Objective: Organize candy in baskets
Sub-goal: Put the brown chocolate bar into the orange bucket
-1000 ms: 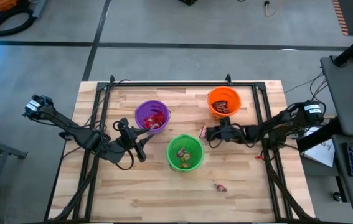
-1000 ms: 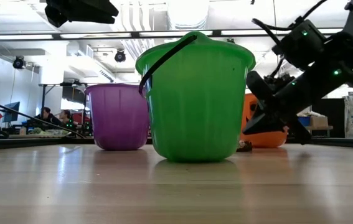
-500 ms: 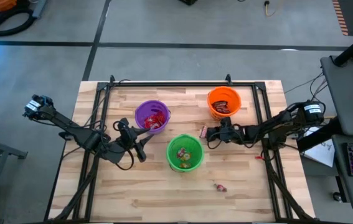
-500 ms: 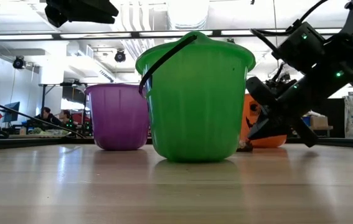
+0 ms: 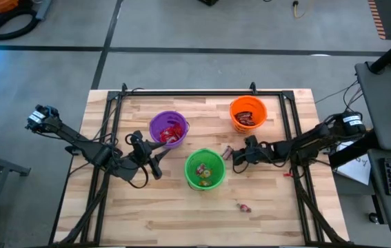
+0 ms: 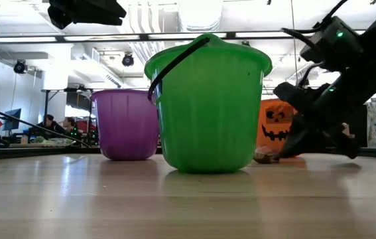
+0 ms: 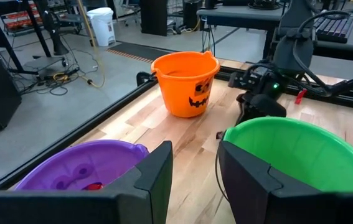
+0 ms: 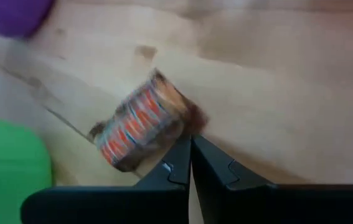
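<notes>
Three baskets stand on the wooden table: purple (image 5: pixel 167 129), orange (image 5: pixel 248 114) and green (image 5: pixel 205 169), each with sweets inside. A brown candy with orange-red stripes (image 8: pixel 142 127) lies on the table between the green and orange baskets (image 5: pixel 227 150). My right gripper (image 5: pixel 239 156) is low at this candy's right end, fingers shut. My left gripper (image 7: pixel 195 168) hovers open to the left of the green basket (image 7: pixel 294 146), next to the purple one (image 7: pixel 76 168). Another small candy (image 5: pixel 243 206) lies nearer the table's near edge. My right gripper meets the striped candy at its crimped wrapper end (image 8: pixel 193 121), which sits just at the free ends of the shut fingers (image 8: pixel 176 163). The fingers come in low from the table's right, slanting down. The candy lies on the table (image 6: pixel 264 157), slanted across the gripper's line.
A black frame (image 5: pixel 181 93) runs around the table top, with rails down both sides. A small red piece (image 5: pixel 286 174) lies by the right rail. Bare wood spreads along the near part of the table (image 5: pixel 181 213). People and desks show in the room behind.
My right gripper has come down and moved a little toward the table's near edge, ending low at the table. The striped candy has turned from lying near-to-far to lying more left-to-right, and has shifted slightly toward the near edge. The left arm has kept still.
</notes>
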You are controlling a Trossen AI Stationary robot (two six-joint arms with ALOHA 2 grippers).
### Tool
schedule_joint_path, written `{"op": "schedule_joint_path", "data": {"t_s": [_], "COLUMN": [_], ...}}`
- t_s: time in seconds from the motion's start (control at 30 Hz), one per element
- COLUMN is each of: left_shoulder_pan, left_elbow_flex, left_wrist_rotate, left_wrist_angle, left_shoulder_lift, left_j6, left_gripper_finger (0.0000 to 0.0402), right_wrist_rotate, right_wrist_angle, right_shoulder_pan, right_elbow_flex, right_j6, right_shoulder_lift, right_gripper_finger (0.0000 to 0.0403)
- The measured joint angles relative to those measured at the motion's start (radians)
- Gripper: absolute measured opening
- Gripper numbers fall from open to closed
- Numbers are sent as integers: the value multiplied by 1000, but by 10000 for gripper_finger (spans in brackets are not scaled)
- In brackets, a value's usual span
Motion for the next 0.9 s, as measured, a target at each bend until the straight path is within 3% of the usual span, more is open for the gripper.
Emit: {"op": "schedule_joint_path", "data": {"t_s": [0.17,0.33,0.6,0.9], "left_shoulder_pan": [0,0,0,0], "left_elbow_flex": [0,0,0,0], "left_wrist_rotate": [0,0,0,0], "left_wrist_angle": [0,0,0,0], "left_shoulder_lift": [0,0,0,0], "left_j6": [0,0,0,0], "left_gripper_finger": [116,116,116,116], "right_wrist_rotate": [3,51,158,166], "right_wrist_angle": [-149,-125,-103,-104], "right_shoulder_pan": [27,43,46,46], "right_elbow_flex": [0,20,124,148], "right_j6": [46,13,-62,-15], "right_shoulder_lift": [-97,-137,-6,119], "right_gripper_finger": [9,9,9,9]}}
